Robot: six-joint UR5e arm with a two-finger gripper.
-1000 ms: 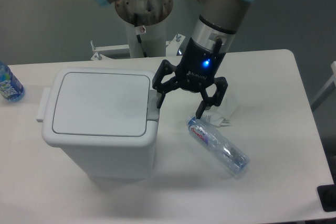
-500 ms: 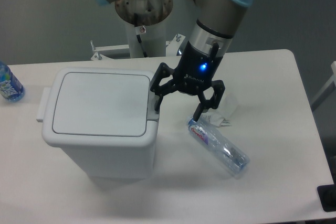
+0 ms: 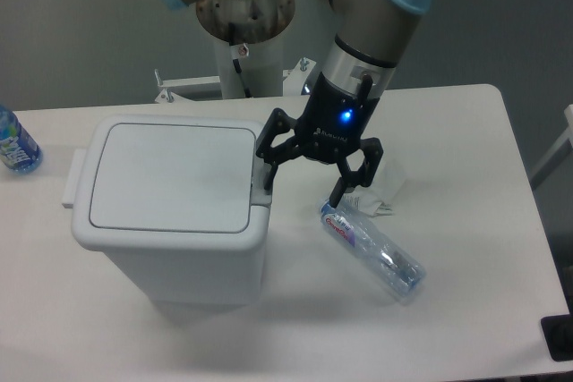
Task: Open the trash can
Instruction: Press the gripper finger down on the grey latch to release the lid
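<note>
While the trash can (image 3: 168, 207) stands shut on the left half of the bench (image 3: 466, 248), its latch edge is met by the end effector (image 3: 304, 181), whose fingers are spread apart, one beside the latch. The pressing step is judged underway; a firm push there is called for next. A plastic bottle (image 3: 372, 248) lies nearby.

Bright, even light; slightly soft focus

The gripper (image 3: 302, 187) now sits slightly further toward the trash can (image 3: 170, 207) than a second ago, its left fingertip (image 3: 266, 183) closer against the latch edge.
</note>
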